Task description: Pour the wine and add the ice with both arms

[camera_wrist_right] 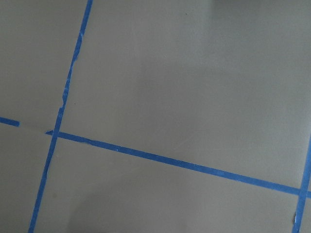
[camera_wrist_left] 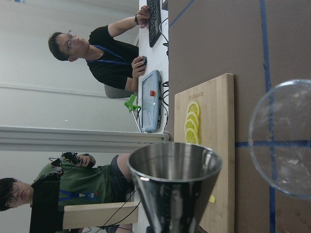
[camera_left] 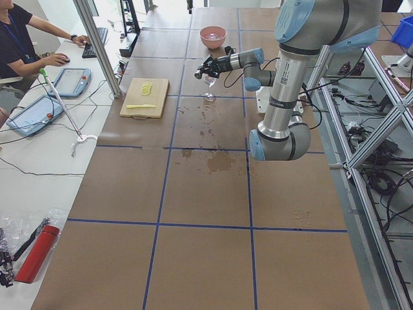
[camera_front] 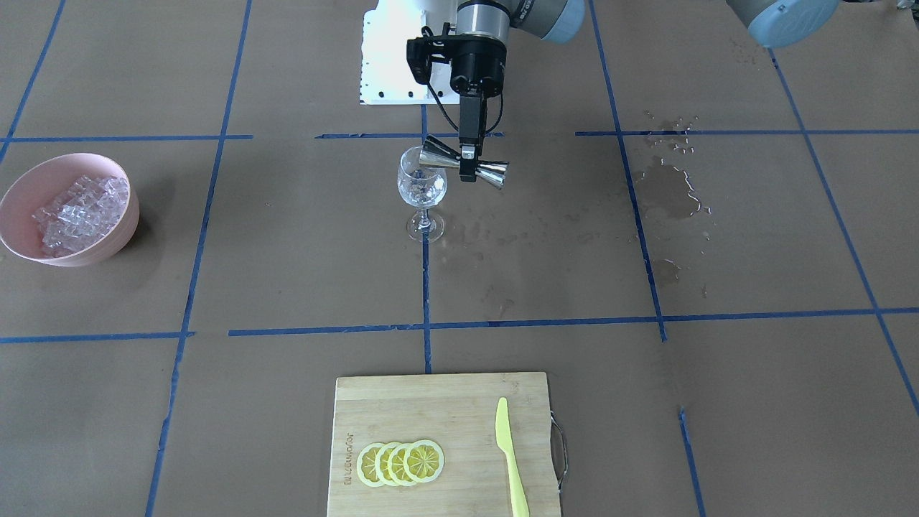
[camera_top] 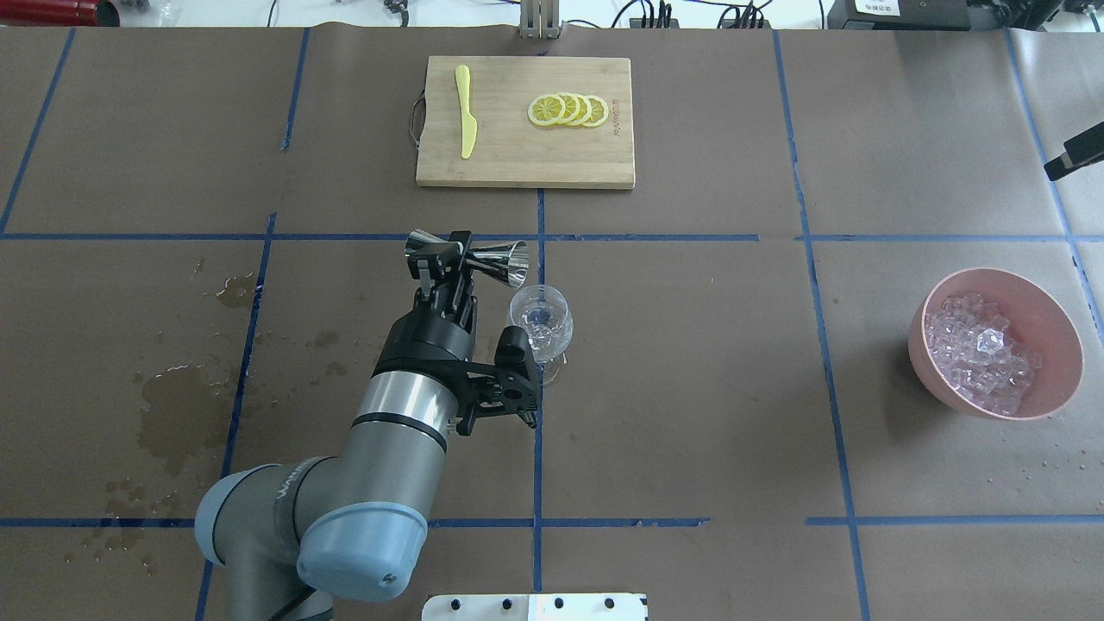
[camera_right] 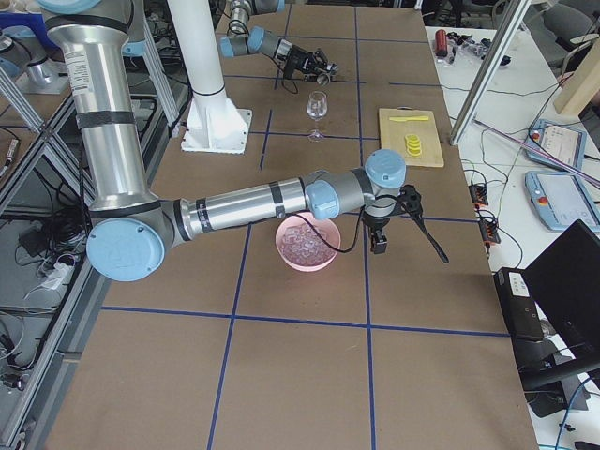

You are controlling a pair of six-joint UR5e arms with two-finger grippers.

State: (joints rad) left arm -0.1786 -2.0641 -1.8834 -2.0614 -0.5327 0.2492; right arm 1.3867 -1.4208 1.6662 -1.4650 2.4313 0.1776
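Lemon slices (camera_front: 400, 463) are laid at 6 o'clock; jigger (camera_front: 492, 171) is clamped by left claw (camera_front: 467, 154) near glass (camera_front: 422, 188); right claw (camera_right: 411, 208) is empty, though whether open or closed cannot be judged.

Looking down from opposite edges of the table (camera_top: 690, 388), sharing the wine glass (camera_front: 422, 183); peering along from both ends; hovering close at wrists.

Polished steel jigger (camera_front: 492, 172), clear wine glass (camera_front: 422, 188), wooden board (camera_front: 438, 409), matt pink bowl (camera_front: 108, 243)

Ice (camera_top: 979, 355): clear cubes heaped in pink bowl (camera_top: 1052, 315). Left arm (camera_top: 405, 414): extended, holding steel jigger (camera_top: 503, 259) sideways at wine glass (camera_top: 541, 321) rim. Right arm (camera_right: 244, 202): outstretched near bowl.
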